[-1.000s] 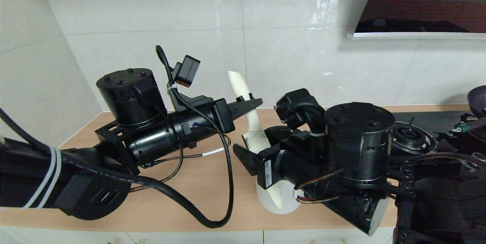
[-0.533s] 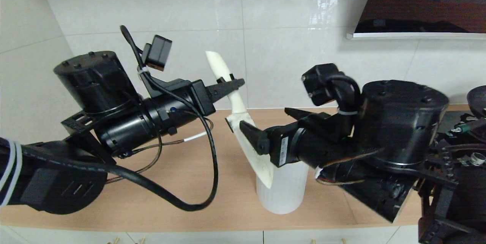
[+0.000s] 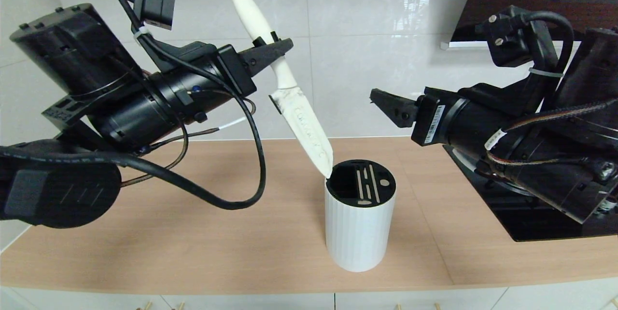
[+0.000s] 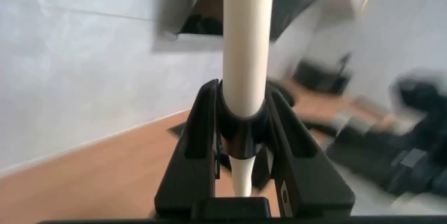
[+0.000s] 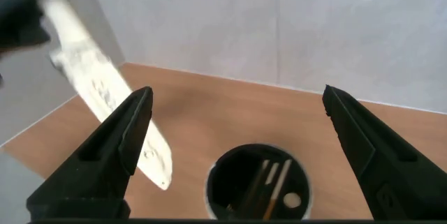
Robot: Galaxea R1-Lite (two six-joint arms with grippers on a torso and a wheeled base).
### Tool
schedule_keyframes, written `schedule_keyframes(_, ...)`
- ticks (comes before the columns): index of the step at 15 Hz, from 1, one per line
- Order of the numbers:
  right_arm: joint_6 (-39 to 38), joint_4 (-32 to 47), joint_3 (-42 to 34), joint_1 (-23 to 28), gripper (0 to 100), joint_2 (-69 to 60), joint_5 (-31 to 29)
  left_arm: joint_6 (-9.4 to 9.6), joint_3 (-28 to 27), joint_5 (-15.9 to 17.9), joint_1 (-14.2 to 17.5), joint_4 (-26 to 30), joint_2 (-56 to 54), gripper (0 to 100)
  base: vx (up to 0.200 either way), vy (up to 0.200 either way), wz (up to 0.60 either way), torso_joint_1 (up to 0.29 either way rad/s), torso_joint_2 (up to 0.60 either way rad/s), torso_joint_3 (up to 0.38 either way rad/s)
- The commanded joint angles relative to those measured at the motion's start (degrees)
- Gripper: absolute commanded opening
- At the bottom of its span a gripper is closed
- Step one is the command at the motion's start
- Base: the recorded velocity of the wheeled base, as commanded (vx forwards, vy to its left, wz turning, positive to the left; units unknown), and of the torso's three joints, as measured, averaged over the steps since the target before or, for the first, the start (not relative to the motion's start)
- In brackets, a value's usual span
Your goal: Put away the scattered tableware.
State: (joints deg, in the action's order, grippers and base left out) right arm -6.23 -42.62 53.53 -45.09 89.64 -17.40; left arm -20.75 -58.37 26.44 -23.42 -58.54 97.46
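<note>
Left gripper (image 3: 277, 51) is closed on the handle of a white knife (image 3: 301, 121), gripping it partway along, with the butt end projecting above the fingers. The left wrist view confirms both fingers pressed against the handle (image 4: 244, 35). The knife is held in the air above the countertop (image 3: 193, 232), tilted, blade downward. Its tip is at the rim of the white cylindrical holder (image 3: 359, 232), on the side toward the left arm; contact between tip and rim cannot be confirmed. The holder stands upright on the countertop near its front edge, with its black slotted top exposed. Right gripper (image 3: 386, 102) hangs above the countertop, on the holder's right and well clear of it. Its fingers are spread wide with nothing between them; the right wrist view shows the holder's top (image 5: 258, 182) and the knife blade (image 5: 105, 105) in the open gap. A black cooktop (image 3: 531, 223) occupies the right end of the countertop. A dark range hood (image 3: 531, 6) is mounted on the tiled wall above it.
</note>
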Motion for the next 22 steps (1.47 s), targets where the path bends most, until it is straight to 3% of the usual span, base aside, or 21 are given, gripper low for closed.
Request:
schedule_keyframes(1,-0.01,-0.01,0.08,0.53,100,0.19,0.08,4.31,0.98,-0.25,-0.31,-0.61,1.33,0,0.000,0.000,0.00,0.000,0.00,0.000)
schedule_keyframes(8,-0.01,-0.01,0.17,0.44,100,0.27,0.08,7.30,1.77,0.45,-6.11,-8.61,4.23,0,0.000,0.000,0.00,0.000,0.00,0.000)
schedule_keyframes(10,-0.01,-0.01,0.17,0.44,100,0.19,0.08,8.71,-0.34,0.45,-6.38,-8.78,5.98,0,0.000,0.000,0.00,0.000,0.00,0.000)
schedule_keyframes(11,-0.01,-0.01,0.17,0.53,100,0.01,0.08,10.73,-1.84,0.37,-6.38,-8.87,8.18,0,0.000,0.000,0.00,0.000,0.00,0.000)
schedule_keyframes(12,-0.01,-0.01,0.17,0.53,100,0.01,0.08,11.61,-2.54,0.19,-6.46,-8.87,9.59,0,0.000,0.000,0.00,0.000,0.00,0.000)
schedule_keyframes(15,0.08,-0.01,0.17,0.97,100,0.01,0.08,11.87,-3.86,0.19,-6.46,-8.87,11.17,0,0.000,0.000,0.00,0.000,0.00,0.000)
schedule_keyframes(17,2.19,0.08,0.08,3.43,100,0.45,-0.01,12.05,-4.03,0.19,-6.90,-9.84,12.58,0,0.000,0.000,0.00,0.000,0.00,0.000)
schedule_keyframes(20,2.71,5.35,2.63,8.97,100,1.51,-0.18,14.77,-4.03,0.28,-7.08,-10.45,14.68,0,0.000,0.000,0.00,0.000,0.00,0.000)
schedule_keyframes(22,2.63,7.90,3.25,9.76,100,1.42,-0.36,15.30,-3.95,0.19,-7.87,-10.45,15.56,0,0.000,0.000,0.00,0.000,0.00,0.000)
